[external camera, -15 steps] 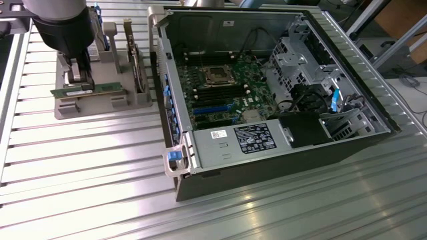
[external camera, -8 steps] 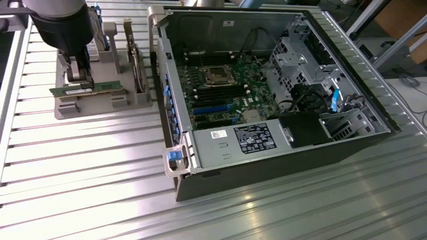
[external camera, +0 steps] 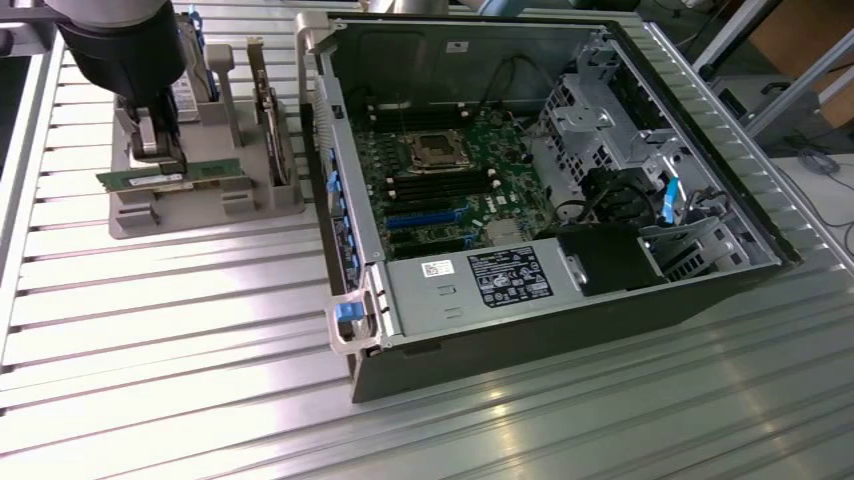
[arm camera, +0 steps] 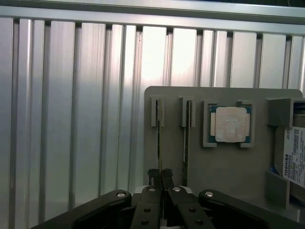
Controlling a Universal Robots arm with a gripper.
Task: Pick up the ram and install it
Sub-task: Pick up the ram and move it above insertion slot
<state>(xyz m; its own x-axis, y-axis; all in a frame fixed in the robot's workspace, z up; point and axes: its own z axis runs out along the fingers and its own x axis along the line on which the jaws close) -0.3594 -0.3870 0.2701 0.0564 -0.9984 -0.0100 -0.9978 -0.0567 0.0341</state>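
Bench of ribbed aluminium under everything. At the exterior view's left, grey holder on the bench, black arm reaching down onto it from above. Gripper clenched on the ram, a green stick set lengthwise along the holder's near side. From the wrist: gripper pinched shut on the ram, edge-on here, standing in the first of two narrow slots in the holder; cannot tell whether raised at all or fully seated. Second slot just beside the first, apart from the gripper. Square silver processor in its own pocket beyond that slot, untouched. Hard drive with a white label at the holder's edge past the processor. Further toward the exterior view's right, open computer case just beside the holder, lying with its open side up. Green motherboard exposed inside, black memory slots across its middle, grey power supply with a printed label along the near wall. Blue latch on the case's near corner.
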